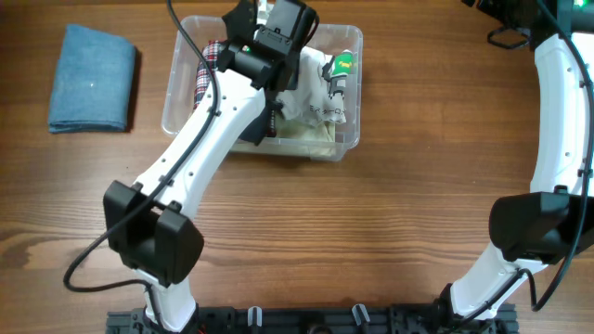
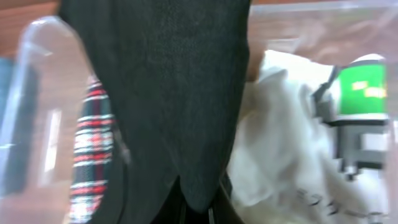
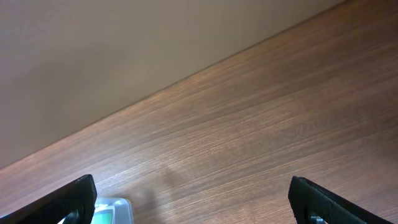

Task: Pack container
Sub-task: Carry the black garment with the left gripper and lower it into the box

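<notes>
The clear plastic container point(image 1: 176, 93) stands at the back middle of the table. It holds a red plaid cloth point(image 1: 206, 74), a white cloth point(image 1: 311, 104) and a green-labelled item point(image 1: 344, 63). My left gripper point(image 1: 278, 42) hovers over the container and is shut on a dark grey cloth point(image 2: 168, 93), which hangs over the bin between the plaid cloth point(image 2: 90, 143) and the white cloth point(image 2: 280, 149). The container's clear wall point(image 2: 37, 93) shows at the left of the left wrist view. My right gripper point(image 3: 196, 199) is open wide and empty above bare table, with the container's corner point(image 3: 115, 208) by its left finger.
A folded blue cloth point(image 1: 93, 79) lies on the table left of the container. The right arm point(image 1: 557, 111) curves along the table's right side. The wall meets the table edge behind the container in the right wrist view.
</notes>
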Controlling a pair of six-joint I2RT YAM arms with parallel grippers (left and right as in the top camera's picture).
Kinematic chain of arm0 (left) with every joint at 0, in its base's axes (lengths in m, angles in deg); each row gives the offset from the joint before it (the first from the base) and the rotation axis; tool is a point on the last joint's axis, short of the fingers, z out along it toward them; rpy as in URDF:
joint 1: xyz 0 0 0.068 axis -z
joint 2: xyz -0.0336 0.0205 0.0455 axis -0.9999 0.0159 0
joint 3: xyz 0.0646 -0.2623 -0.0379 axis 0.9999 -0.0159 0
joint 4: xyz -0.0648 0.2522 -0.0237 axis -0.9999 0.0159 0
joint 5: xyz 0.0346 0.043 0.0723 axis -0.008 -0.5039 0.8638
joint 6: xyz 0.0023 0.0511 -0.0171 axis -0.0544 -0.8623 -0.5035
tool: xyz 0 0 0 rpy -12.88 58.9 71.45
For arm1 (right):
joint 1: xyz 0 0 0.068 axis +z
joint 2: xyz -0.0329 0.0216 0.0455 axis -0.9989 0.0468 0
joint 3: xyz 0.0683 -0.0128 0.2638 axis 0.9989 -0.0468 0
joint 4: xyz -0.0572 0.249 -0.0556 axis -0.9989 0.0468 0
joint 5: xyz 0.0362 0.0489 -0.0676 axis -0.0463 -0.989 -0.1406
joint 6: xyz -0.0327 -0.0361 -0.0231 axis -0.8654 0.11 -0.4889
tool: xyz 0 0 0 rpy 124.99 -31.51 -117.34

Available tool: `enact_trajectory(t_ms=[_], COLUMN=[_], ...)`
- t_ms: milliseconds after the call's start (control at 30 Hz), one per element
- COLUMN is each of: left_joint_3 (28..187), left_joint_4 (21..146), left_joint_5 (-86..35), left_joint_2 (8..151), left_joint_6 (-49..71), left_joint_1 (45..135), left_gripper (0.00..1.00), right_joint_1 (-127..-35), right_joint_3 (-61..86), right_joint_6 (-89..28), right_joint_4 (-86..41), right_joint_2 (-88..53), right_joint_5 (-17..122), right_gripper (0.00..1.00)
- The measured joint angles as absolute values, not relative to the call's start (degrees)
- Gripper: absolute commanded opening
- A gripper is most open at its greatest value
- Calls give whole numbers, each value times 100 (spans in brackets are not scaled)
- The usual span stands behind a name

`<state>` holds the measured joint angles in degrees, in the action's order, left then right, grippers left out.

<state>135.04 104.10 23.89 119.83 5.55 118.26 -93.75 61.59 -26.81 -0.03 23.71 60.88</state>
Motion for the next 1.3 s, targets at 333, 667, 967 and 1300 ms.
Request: enact_trajectory(t_ms=[333, 667, 967, 1300], left_joint_3=[13504, 13504, 13515, 13517], left_joint_4=[9308, 8563, 8664, 8714], left_joint_5=[1097, 713, 254, 763], left_joint_2=[12374, 12613, 12615, 12669], left_joint_6=[945, 1255, 1130, -824], left_joint_1=[12099, 12398, 12215, 11434], left_gripper=[4, 93, 68, 42], right_joint_1=[-9375, -9375, -9375, -9375], right_joint_3=[6159, 6159, 6159, 6159], right_joint_6=[-2681, -2681, -2679, -2681], right_joint_4=[-3, -3, -3, -3], right_joint_2=[2371, 2371, 2371, 2371], right_joint_5=[6088, 6088, 6088, 6088], right_gripper=[100, 100, 100, 100])
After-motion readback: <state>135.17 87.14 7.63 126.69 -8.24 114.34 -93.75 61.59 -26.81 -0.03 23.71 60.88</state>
